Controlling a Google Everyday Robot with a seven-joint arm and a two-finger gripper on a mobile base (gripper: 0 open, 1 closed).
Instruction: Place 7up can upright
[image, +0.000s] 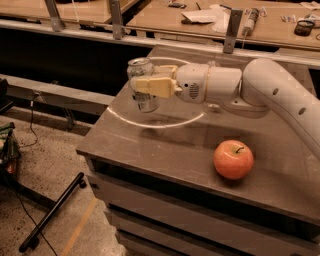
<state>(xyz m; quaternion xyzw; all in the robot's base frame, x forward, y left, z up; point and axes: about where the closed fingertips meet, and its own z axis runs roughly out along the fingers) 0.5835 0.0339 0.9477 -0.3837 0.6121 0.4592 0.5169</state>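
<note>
One silvery aluminium 7up can (146, 103) hangs upper left of centre, near upright, clamped between the fingers of the cream gripper (142, 84) over the grey table (150, 150); released tilted or too high, it may topple off the left edge.

Robotics laboratory or workshop. A white robot arm (280, 95) is reaching over a grey, drawer-fronted worktop (150, 145), and its gripper (143, 84) is clasping the 7up can (140, 67) over the worktop's left part. Behind it, long wooden benches (165, 22) are carrying scattered papers (200, 15) and small tools, and metal uprights (116, 17) are standing along their front edge. Below, loose cables (31, 120) are trailing over a speckled concrete floor (55, 160), where a black stand leg (54, 211) is resting.
</note>
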